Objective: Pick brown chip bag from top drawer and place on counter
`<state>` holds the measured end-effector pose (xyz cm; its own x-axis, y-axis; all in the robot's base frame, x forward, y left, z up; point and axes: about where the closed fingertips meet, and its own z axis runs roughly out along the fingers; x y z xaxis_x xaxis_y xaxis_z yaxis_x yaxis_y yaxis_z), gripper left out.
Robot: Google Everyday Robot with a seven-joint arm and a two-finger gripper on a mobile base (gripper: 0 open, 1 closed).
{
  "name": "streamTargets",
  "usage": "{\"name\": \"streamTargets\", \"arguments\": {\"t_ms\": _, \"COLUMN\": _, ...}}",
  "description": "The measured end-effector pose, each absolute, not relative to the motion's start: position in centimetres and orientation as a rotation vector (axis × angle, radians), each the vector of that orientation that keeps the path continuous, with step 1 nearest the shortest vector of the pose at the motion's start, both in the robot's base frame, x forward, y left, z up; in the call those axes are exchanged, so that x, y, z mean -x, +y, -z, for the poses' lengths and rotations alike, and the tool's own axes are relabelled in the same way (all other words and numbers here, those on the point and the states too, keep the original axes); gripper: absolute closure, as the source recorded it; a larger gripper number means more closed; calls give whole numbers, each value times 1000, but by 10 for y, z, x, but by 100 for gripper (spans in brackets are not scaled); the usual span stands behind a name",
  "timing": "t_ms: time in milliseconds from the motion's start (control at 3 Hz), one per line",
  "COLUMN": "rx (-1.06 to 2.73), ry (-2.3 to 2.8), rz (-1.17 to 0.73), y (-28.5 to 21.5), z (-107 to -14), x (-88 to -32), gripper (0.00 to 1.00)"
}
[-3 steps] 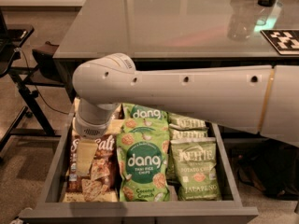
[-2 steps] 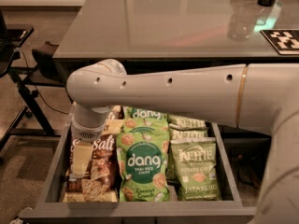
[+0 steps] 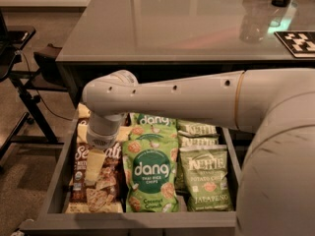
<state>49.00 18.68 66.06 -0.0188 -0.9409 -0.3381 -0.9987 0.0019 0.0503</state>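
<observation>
The top drawer (image 3: 128,221) stands open below the counter (image 3: 172,28). A brown chip bag (image 3: 81,183) with white Sea Salt lettering lies in its left part, with another like it behind. My gripper (image 3: 96,163) points down into the drawer and sits right over this brown bag, at or just above its surface. My white arm reaches in from the right and hides the back of the drawer.
A bright green dang bag (image 3: 150,173) lies in the drawer's middle and a pale green Kettle jalapeno bag (image 3: 206,181) at its right. A dark stand (image 3: 24,92) is on the floor to the left. A dark cup (image 3: 256,23) and a black-and-white marker (image 3: 300,43) sit on the counter's far right.
The arm's forearm has sunk a little and its near segment has swung further into view at the right. The gripper stays over the brown bag at the drawer's left.
</observation>
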Motion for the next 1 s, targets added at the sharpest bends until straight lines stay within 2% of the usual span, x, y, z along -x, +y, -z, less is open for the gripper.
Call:
{"name": "streamTargets", "arguments": {"t_ms": 667, "rx": 2016, "ry": 2129, "rz": -415, "y": 177, "z": -637, "x": -493, "gripper": 0}}
{"name": "streamTargets", "arguments": {"t_ms": 1000, "rx": 2017, "ry": 2129, "rz": -415, "y": 177, "z": -637, "x": -493, "gripper": 19}}
